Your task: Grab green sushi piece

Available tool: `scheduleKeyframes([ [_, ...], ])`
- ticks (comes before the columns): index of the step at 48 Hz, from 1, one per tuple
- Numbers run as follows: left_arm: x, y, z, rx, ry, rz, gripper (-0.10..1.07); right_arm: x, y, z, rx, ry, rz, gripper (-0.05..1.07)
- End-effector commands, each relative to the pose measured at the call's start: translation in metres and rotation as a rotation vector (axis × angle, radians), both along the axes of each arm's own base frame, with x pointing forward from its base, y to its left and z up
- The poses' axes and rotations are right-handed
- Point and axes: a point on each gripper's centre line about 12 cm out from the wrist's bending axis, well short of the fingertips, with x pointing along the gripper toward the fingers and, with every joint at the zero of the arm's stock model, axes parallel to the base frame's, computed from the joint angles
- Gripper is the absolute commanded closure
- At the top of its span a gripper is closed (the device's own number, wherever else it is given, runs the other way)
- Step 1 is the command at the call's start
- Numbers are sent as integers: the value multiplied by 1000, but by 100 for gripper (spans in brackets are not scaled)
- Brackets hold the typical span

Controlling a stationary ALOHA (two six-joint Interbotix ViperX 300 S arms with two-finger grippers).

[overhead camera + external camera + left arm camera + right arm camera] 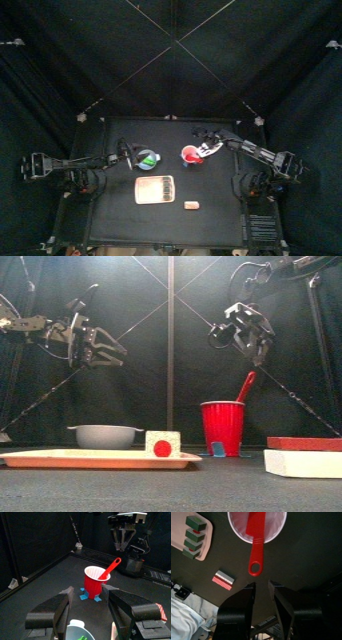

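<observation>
Left gripper (88,590): raised above the table's left half, jaws spread nearly to full width, holding nothing; Right gripper (261,584): hanging high over the red cup (223,428), jaws drawn close with a narrow gap showing between them, nothing in that gap; Green sushi piece (147,158): bright green with a white part, seen from above inside the grey bowl (107,436) on the left half of the table, just beside the left gripper and apart from it; in the front view it is hidden below the bowl's rim; Red cup: upright near the table's middle, just right of the bowl, white inside, with a red knife (246,386) leaning out of it towards the right; small blue pieces (84,595) lie at its foot; Tan board (156,188): flat, nearer the front edge than the bowl, carrying a row of small pieces, among them a white one with a red spot (163,444); Small red-and-white block (193,205): on the table just right of the board
</observation>
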Motion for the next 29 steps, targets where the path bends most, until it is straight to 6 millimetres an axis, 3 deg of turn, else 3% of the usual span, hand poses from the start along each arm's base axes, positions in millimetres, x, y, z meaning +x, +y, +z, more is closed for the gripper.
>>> scheduleKeyframes([
  [1,2,1,4,9,-13,1,12,-3,0,12,-34,-35,0,33],
  [16,3,-4,3,46,4,-41,12,-10,22,23,-147,-194,-3,33],
  [29,-2,-10,-2,65,32,-69,12,6,67,14,-151,-455,-8,33],
])
